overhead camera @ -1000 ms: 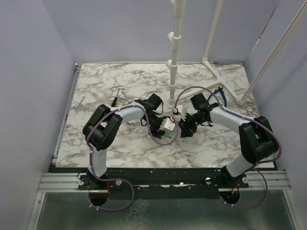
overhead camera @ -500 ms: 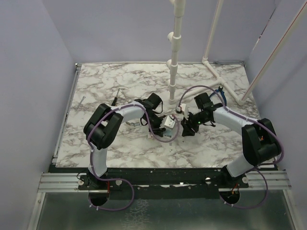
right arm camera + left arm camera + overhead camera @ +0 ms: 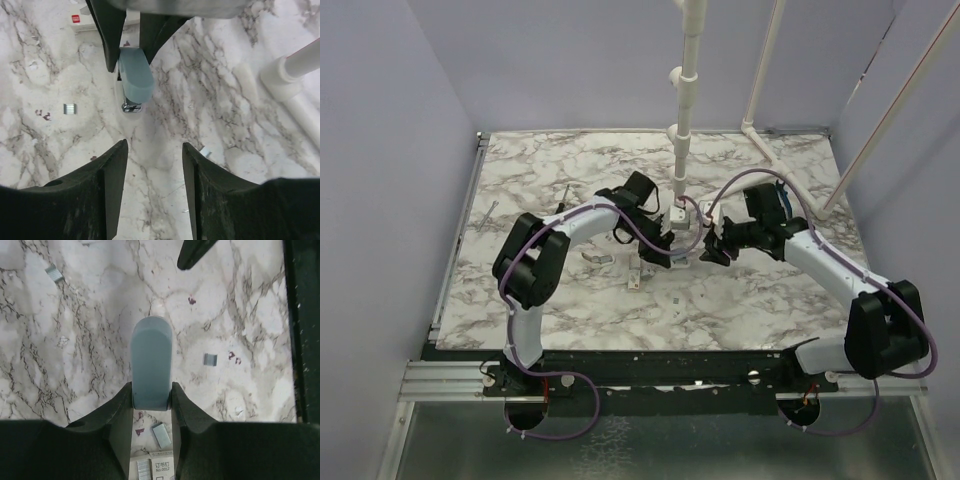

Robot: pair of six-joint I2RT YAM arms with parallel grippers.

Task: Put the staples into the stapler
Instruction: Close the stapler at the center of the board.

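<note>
Small stapler with a light blue rounded body [image 3: 151, 365]: clamped at its back end by the left pincer [image 3: 151, 388], one dark finger on each side. Its rounded end sticks out past the fingertips. In the right wrist view a shiny metal part shows at its lower end. Can't tell whether it touches the white-grey marble table [image 3: 260, 300] or hangs just above it.

Short silvery-grey staple strip [image 3: 210, 359]: flat on the table, near the stapler's side, apart from it, not loaded. Two other loose strips are also on the table. One [image 3: 161, 434] lies below the left pincer's fingers, just beside a small white staple box [image 3: 161, 467] with a printed label. The other [image 3: 54, 273] is well apart, toward the top left corner of the left wrist view.

Right pincer [image 3: 154, 147]: fingers spread, nothing between them. It faces the stapler's free end, near but apart. One dark fingertip shows at the top edge of the left wrist view.

In the top view both arms meet mid-table, just in front of the foot of the white plastic pipe stand [image 3: 682, 150].
</note>
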